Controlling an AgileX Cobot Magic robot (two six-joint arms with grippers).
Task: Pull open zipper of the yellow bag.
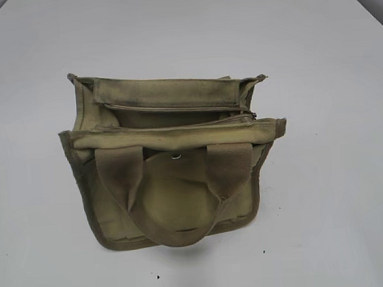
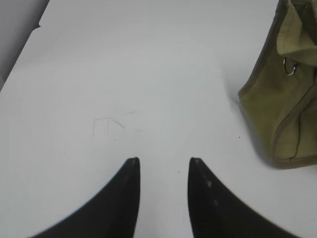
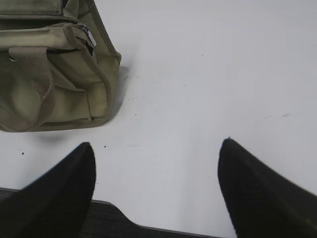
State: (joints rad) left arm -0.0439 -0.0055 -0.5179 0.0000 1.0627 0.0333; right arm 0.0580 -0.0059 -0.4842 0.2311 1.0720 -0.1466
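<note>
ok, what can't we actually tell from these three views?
- Exterior view: neither claw appears; both arms are outside the frame.
- Zipper pull: too small and blurred in the exterior view; the right wrist view shows it clearly at the bag's corner.
- Yellow bag interior: hidden by its top flaps.
- Left wrist view: frame edge cuts the bag off.

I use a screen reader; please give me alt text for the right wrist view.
The open right pincer hovers over a bare white table, holding nothing. The yellow bag stands at upper left, its zipper pull at the near top corner.
</note>
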